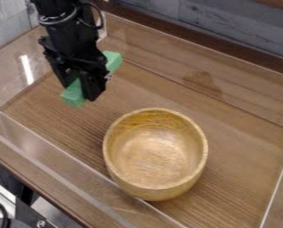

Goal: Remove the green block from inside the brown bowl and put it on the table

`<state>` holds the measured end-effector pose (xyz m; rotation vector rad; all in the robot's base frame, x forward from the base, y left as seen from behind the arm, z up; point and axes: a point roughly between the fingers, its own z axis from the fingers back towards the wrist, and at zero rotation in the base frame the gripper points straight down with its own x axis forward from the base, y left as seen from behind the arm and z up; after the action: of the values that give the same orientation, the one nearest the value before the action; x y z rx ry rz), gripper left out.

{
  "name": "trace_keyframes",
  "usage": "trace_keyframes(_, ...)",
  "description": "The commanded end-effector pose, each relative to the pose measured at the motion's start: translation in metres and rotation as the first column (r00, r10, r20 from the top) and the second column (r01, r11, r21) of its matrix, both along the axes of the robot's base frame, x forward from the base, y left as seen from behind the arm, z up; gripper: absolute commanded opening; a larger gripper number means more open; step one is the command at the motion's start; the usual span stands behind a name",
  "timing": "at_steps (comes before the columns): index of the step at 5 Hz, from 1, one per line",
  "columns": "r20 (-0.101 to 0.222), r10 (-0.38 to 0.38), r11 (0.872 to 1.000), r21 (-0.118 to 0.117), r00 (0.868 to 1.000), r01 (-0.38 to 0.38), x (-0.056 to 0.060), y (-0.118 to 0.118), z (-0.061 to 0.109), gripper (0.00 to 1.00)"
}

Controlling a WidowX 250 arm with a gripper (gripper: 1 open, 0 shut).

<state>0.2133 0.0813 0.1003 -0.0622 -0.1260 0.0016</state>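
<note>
Clear acrylic walls (60, 183) around tabletop; grey plank backdrop (233, 22) behind.

Green block (73, 93) left of brown bowl (156, 153)

The green block (80, 87) is a small bright green bar. It is up in the air in the upper left of the frame, tilted, with its low end pointing down to the left — black jaws pinch it around the middle. The brown bowl (156, 152) is round, light wood with thick walls. It sits upright in the lower middle of the frame on the table (227, 98) — brown wood planks with clear walls around it.
</note>
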Motion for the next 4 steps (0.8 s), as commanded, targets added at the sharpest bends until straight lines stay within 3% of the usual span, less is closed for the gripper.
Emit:
trace_keyframes(1,0.032,0.008,0.999,0.043,0.999,-0.009,0.009,0.013,0.004,0.00)
trace_keyframes(4,0.004,0.025,0.996,0.088,1.000,-0.025,0.019,0.028,-0.019,0.00)
